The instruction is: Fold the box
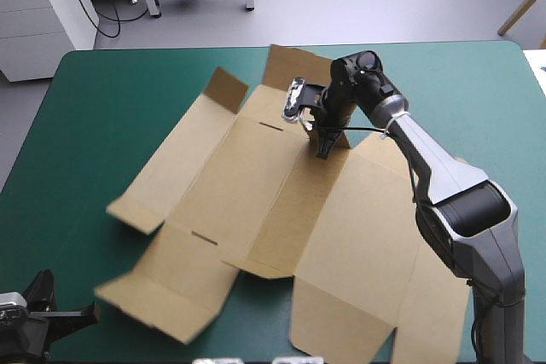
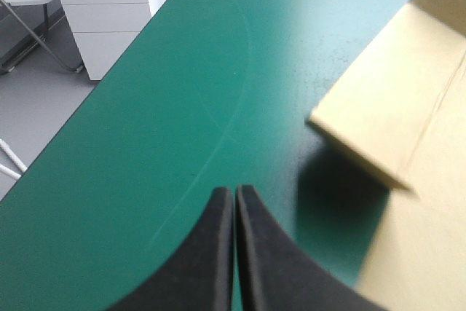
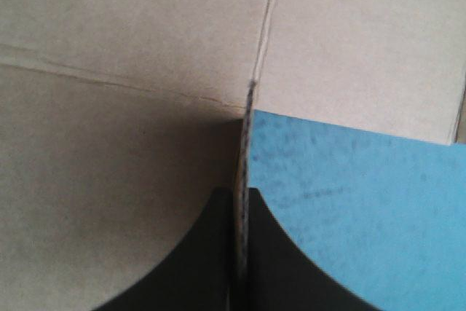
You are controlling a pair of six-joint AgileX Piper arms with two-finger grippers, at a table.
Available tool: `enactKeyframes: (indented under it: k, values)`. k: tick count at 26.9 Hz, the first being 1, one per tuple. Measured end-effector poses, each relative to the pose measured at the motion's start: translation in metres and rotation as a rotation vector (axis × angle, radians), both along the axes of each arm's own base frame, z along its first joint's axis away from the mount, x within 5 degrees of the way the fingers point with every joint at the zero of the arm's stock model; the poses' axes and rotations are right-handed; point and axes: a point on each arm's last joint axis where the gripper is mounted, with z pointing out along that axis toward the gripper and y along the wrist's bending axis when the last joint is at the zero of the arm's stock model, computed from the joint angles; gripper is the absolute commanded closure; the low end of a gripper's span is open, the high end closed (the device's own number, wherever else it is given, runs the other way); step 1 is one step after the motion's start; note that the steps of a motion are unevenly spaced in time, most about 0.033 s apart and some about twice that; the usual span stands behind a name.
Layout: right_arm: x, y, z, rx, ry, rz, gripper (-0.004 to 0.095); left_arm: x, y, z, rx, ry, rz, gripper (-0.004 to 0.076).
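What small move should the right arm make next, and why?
Probably swing the whole box round on the table until it lies square. The right gripper is shut on a board edge of the box, which lies mostly flat on the teal-green cover. The left gripper is shut, empty and off the board, so it cannot help yet.

Near-L flaps of box (image 1: 281, 202) blurred; L gripper (image 2: 234, 194) partly cut off.

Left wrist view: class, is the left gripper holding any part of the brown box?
No, the left gripper is shut on nothing, over the bare teal-green cover, the box lying apart beside it.
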Motion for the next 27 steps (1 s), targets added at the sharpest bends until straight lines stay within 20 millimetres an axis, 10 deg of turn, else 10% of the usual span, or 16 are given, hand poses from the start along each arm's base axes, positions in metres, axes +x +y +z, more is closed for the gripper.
enactKeyframes:
  k: [8,19,27]
  values:
    - [-0.021,0.047,0.007,0.0,-0.097,0.283,0.0928,0.0,0.0,0.0,0.0,0.0,0.0,0.0734]
    - [-0.02,0.059,0.01,0.114,-0.123,0.249,0.0928,0.0,0.0,0.0,0.0,0.0,0.0,0.0734]
    - [-0.009,0.066,-0.03,0.081,-0.046,0.244,0.0915,0.0,0.0,0.0,0.0,0.0,0.0,0.0734]
